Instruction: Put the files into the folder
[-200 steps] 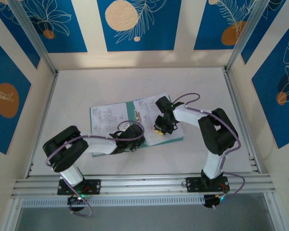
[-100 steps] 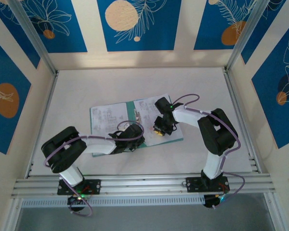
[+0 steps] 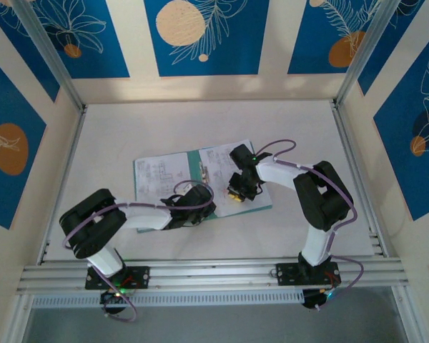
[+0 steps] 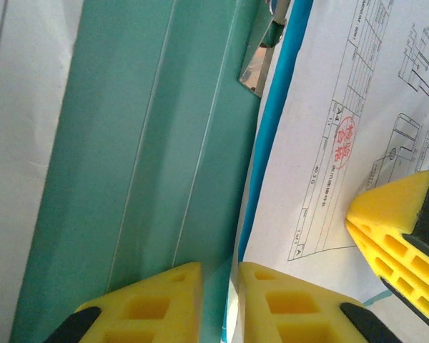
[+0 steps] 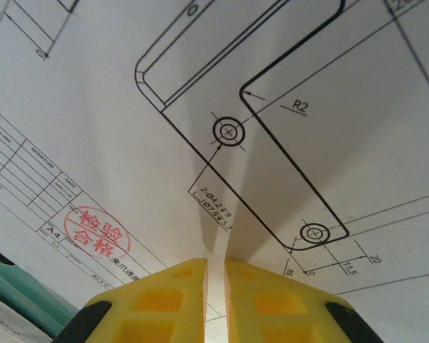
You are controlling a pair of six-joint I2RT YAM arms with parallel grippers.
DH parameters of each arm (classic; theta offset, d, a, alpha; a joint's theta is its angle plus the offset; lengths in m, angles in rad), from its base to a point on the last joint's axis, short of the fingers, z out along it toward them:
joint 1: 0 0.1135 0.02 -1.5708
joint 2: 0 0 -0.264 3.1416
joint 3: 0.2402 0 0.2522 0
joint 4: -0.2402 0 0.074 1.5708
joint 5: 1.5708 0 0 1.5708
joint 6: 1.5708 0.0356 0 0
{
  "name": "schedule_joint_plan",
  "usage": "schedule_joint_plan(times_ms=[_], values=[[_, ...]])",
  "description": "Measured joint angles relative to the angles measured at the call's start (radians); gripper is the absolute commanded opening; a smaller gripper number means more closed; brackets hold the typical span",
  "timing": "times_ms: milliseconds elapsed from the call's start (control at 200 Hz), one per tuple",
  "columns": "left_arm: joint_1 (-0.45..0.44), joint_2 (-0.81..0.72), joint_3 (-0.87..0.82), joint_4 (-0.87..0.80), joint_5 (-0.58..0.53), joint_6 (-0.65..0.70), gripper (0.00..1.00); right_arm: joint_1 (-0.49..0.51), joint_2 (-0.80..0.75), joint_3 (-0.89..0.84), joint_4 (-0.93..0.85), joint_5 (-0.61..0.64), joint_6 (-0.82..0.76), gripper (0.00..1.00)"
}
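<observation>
The teal folder [image 3: 262, 203] lies open on the table with the files on it: one printed sheet [image 3: 157, 175] on its left half, another [image 3: 218, 157] on its right. My left gripper [image 3: 199, 203] sits low at the folder's near edge by the spine. In the left wrist view its jaws [image 4: 220, 286] stand slightly open over the teal cover [image 4: 129, 143] and the light-blue edge of a sheet [image 4: 272, 136]. My right gripper [image 3: 236, 191] is slightly open, its tips [image 5: 216, 275] down against the drawing sheet [image 5: 129, 107] on the right half.
A metal clip [image 4: 259, 63] sits at the folder's spine. The right gripper's yellow finger [image 4: 393, 221] is close beside my left jaws. Aluminium frame rails [image 3: 207, 271] run along the near edge, and patterned walls enclose the white table [image 3: 200, 121].
My left jaws have parted a little from shut. Both arms have stayed almost where they were.
</observation>
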Motion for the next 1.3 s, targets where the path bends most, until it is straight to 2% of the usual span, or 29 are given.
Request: schedule_joint_plan(times_ms=[165,275,370,540,1035,1300], values=[[-0.002,-0.015,0.000,-0.019,-0.002,0.003,0.31,0.002,0.000,0.001,0.000,0.000,0.000,0.17],[-0.009,-0.047,0.010,-0.093,-0.013,0.020,0.37,0.003,0.000,0.004,-0.001,0.000,-0.001,0.17],[-0.016,-0.074,0.026,-0.162,-0.028,0.026,0.37,0.006,0.000,0.006,-0.001,0.000,-0.003,0.17],[-0.018,-0.131,0.044,-0.268,-0.063,0.038,0.29,0.006,0.001,0.011,-0.001,0.000,-0.004,0.17],[0.047,-0.167,0.042,-0.371,-0.071,0.079,0.29,0.015,0.004,0.023,-0.010,0.001,-0.019,0.17],[0.097,-0.196,0.041,-0.425,-0.064,0.133,0.29,0.026,-0.013,0.044,-0.040,0.012,-0.050,0.32]])
